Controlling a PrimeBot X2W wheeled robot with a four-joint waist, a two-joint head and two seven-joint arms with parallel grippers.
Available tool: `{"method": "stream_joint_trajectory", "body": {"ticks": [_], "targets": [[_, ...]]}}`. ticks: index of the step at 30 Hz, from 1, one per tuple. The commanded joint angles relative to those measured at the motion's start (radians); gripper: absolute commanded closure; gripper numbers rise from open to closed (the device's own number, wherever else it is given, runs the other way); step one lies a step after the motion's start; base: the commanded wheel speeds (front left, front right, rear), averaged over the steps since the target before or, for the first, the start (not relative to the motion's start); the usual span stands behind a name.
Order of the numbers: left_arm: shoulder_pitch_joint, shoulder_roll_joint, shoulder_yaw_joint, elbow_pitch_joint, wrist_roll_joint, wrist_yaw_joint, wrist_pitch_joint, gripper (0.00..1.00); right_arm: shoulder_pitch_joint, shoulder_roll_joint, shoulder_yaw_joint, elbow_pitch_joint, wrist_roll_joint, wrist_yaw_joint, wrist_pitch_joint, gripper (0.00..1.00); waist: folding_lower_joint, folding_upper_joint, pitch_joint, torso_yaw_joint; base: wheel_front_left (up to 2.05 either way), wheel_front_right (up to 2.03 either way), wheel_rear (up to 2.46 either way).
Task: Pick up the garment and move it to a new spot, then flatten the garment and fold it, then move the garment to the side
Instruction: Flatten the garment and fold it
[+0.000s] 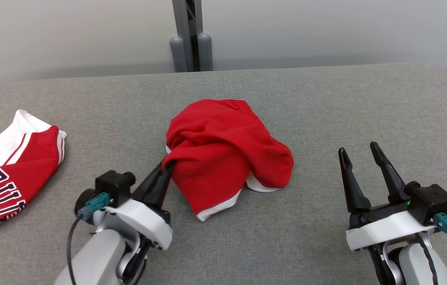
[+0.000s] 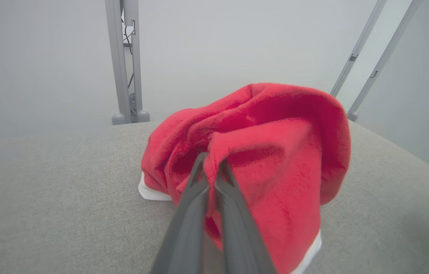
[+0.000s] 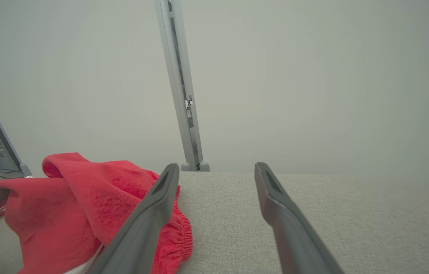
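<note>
Jersey well apart, leftward; left tool pinches red garment; right tool agape, empty.

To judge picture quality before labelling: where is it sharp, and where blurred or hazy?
Head view: even light, sharp, soft shadow under the red garment. Left wrist view: left gripper blurred near the lens, wall hazy. Right wrist view: right gripper soft, wall washed out.

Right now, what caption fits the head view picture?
Left gripper pinches crumpled red shorts on grey table; right gripper stands open.
</note>
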Motion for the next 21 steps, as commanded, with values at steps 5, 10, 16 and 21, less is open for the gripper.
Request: {"method": "stream_joint_trajectory", "body": {"ticks": [5,10,16,21], "targets": [[0.035,0.072,0.027,-0.101,0.01,0.045,0.034,1.0,0.008,-0.007,0.002,0.002,0.007,0.0,-0.005,0.0,0.0,0.0,-0.004,0.012,0.0,0.0,0.0],[0.057,0.163,0.045,-0.242,0.01,0.089,0.139,1.0,0.001,-0.007,0.001,0.0,0.005,0.0,-0.006,0.0,0.0,0.0,0.011,0.005,0.0,0.0,0.0],[0.037,0.244,0.078,-0.327,-0.003,0.121,0.235,1.0,-0.021,-0.007,0.0,-0.007,-0.002,0.0,-0.006,0.0,0.0,0.0,0.051,-0.019,0.0,0.0,0.0],[-0.037,0.256,0.084,-0.226,-0.007,0.101,0.271,1.0,-0.042,-0.007,-0.002,-0.016,-0.009,0.0,-0.006,0.0,0.0,0.0,0.104,-0.046,0.0,0.0,0.0]]}}
